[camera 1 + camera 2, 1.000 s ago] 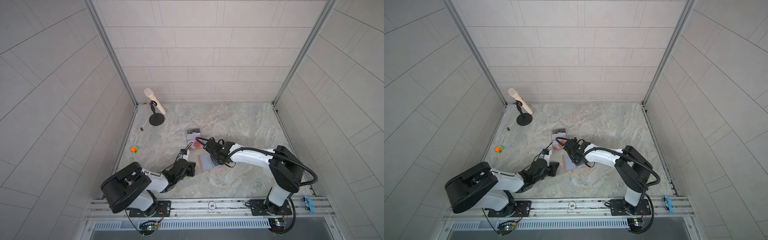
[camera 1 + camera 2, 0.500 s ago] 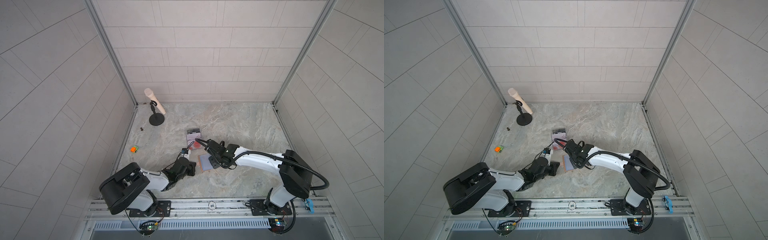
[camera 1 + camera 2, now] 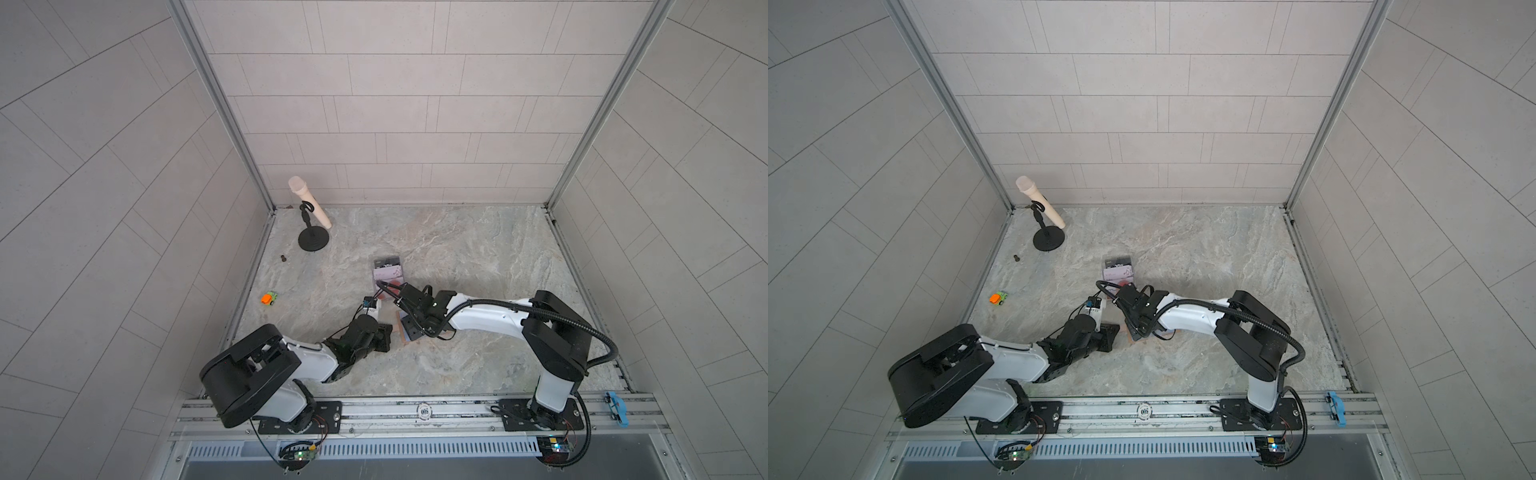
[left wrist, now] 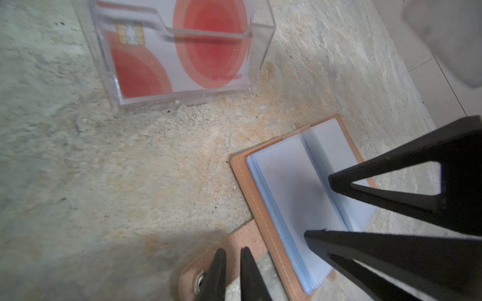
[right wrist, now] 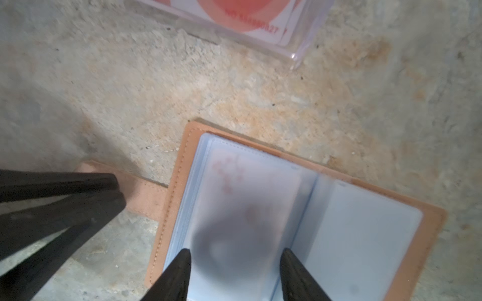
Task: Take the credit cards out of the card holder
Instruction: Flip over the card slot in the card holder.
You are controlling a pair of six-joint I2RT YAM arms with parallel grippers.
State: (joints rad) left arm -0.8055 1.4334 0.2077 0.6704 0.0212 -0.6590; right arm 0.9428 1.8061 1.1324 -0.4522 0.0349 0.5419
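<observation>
The card holder (image 5: pixel 180 166) is a tan leather booklet lying open on the stone table, with pale blue sleeves. It also shows in both top views (image 3: pixel 405 334) (image 3: pixel 1133 337). A blurred credit card (image 5: pixel 250 198) sits inside the upper sleeve. My right gripper (image 5: pixel 236 256) is open, with one fingertip on each side of that sleeve and nothing held. My left gripper (image 4: pixel 233 256) is shut on the holder's tan strap (image 4: pixel 245 234) near its snap button. In the left wrist view, the right gripper's fingers (image 4: pixel 417 153) reach over the sleeves.
A clear plastic box (image 4: pixel 182 100) holding a red-circled card (image 4: pixel 211 39) stands just beyond the card holder; in a top view more cards (image 3: pixel 387 268) show there. A microphone on a stand (image 3: pixel 311 208), an orange toy car (image 3: pixel 269 298) and a small dark piece (image 3: pixel 284 258) lie far left.
My right gripper has gone from shut to open over the sleeves, and its arm's elbow has swung in to the left. The left gripper has kept its hold on the strap.
</observation>
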